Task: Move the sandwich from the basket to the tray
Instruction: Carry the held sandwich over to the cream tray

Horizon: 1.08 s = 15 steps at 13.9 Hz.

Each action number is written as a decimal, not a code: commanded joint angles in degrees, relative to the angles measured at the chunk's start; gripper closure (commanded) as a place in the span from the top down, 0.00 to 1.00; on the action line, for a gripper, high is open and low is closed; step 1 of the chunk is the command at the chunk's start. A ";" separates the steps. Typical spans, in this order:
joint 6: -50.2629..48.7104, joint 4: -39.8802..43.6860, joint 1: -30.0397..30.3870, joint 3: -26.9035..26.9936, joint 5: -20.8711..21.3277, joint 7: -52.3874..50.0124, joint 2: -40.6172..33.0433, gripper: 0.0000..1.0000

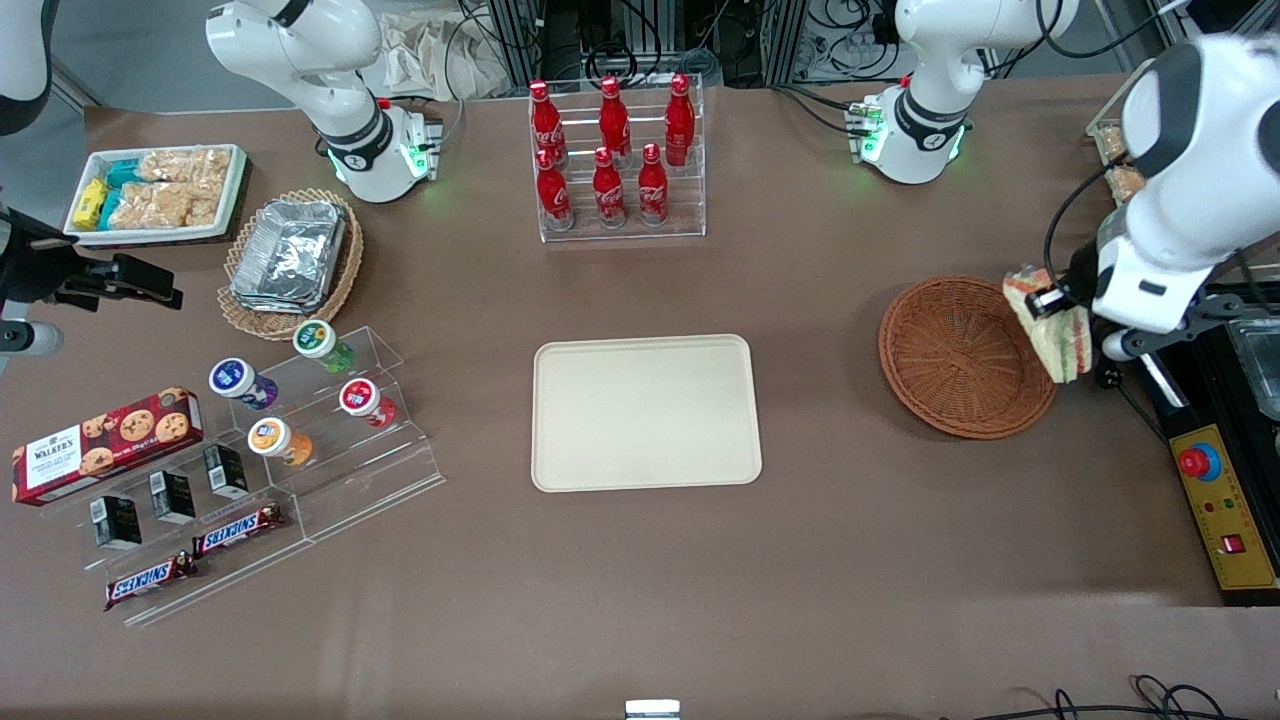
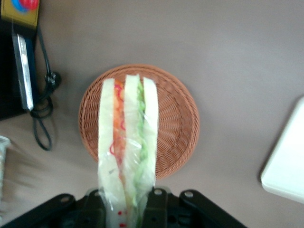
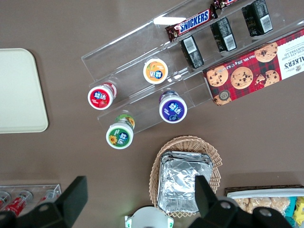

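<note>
Nearest to the front camera lies the brown table [image 1: 640, 600], which fills almost the whole front view and is the largest thing. On it, in the middle, lies the beige tray [image 1: 645, 413], flat and with nothing on it. Toward the working arm's end of the table stands the round reddish-brown basket [image 1: 950, 360]. The left arm's gripper [image 1: 1062, 300] hangs above the rim of this basket, and its fingers are closed on the sandwich [image 1: 1048, 325], which is lifted out of the basket and apart from the tray.

The left wrist view shows what the front view does not: the sandwich [image 2: 127, 142] seen on its edge, with three white bread slices, orange and red filling on one side and green on the other, and a clear wrap around it. Below it the basket [image 2: 175, 118] is seen, and a corner of the tray [image 2: 287, 166].

The right wrist view shows the parked arm's end of the table: a paler wicker basket with foil trays [image 3: 186, 183], a clear stand [image 3: 142, 66] with small pots, and a red biscuit box [image 3: 256, 69].

Farther from the front camera stands a clear rack of red Coca-Cola bottles [image 1: 615, 155]. The biscuit box [image 1: 105, 445] reads "WALKERS", and two bars [image 1: 195, 557] read "SNICKERS".
</note>
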 commanded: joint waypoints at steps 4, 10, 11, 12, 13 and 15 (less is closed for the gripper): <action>-9.56 15.85 -0.13 -8.45 -9.36 3.69 7.35 0.00; 3.85 15.15 -2.57 -20.14 -13.54 -4.03 17.61 0.00; 7.89 14.98 -4.85 -20.16 -12.66 -5.70 20.16 0.00; 12.11 14.54 -6.70 -20.16 -10.83 -7.90 22.36 0.00; 16.24 13.58 -8.46 -20.16 -8.72 -10.44 24.30 0.00; 24.51 11.82 -10.67 -20.16 -3.80 -14.67 28.69 0.00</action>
